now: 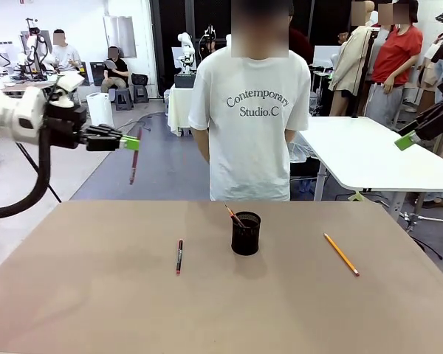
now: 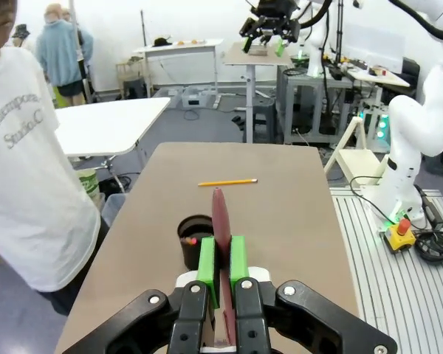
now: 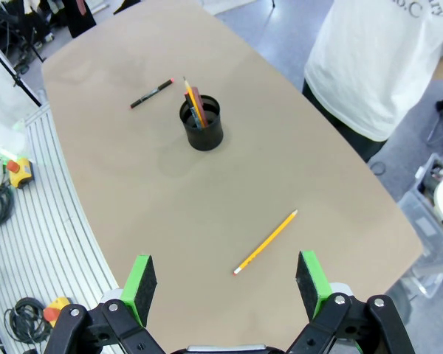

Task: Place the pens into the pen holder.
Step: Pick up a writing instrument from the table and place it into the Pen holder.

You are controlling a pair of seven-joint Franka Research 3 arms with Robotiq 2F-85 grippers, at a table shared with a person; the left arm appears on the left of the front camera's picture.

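Note:
My left gripper (image 1: 130, 141) hangs high above the table's left side, shut on a brownish-red pen (image 1: 135, 161) that points down. The left wrist view shows that pen (image 2: 221, 217) pinched between the green pads, above and a little short of the black pen holder (image 2: 194, 240). The pen holder (image 1: 246, 233) stands mid-table with a couple of sticks (image 3: 194, 103) in it. A dark pen with red ends (image 1: 179, 257) lies left of it, and a yellow pencil (image 1: 341, 254) lies to the right. My right gripper (image 3: 227, 284) is open above the pencil (image 3: 266, 242), holding nothing.
A person in a white T-shirt (image 1: 249, 125) stands at the table's far edge behind the holder. A white table (image 1: 369, 151) stands at the back right. The brown tabletop (image 1: 96, 310) is bare near the front edge.

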